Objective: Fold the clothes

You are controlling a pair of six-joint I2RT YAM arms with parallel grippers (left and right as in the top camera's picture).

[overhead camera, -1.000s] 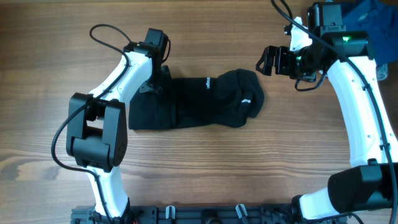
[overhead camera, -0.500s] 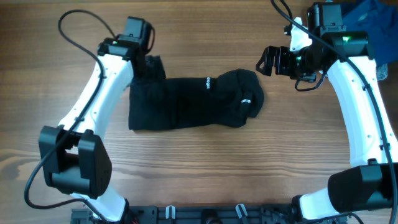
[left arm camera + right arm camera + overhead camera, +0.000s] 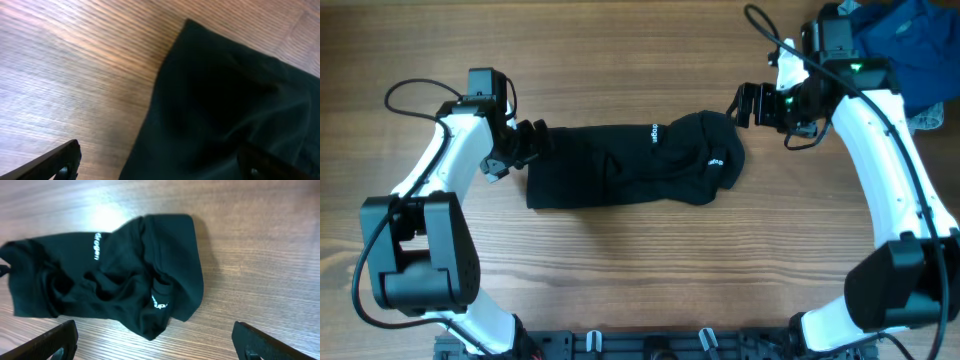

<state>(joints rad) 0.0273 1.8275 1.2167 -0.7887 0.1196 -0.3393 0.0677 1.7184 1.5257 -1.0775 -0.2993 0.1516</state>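
The left hand [image 3: 531, 142] is spread wide and grips nothing. Just ahead of its fingertips begins the black clothes [image 3: 620, 170], lying in a rumpled band on the wooden surface [image 3: 640, 260]. The band's far end lies near the right hand [image 3: 748, 103], which is equally wide open and empty.

Under me lay a wooden table [image 3: 620, 270], its warm brown grain running side to side. Soft light left a pale sheen [image 3: 107, 215] on the boards. A black rail [image 3: 650, 345] lined the near edge.
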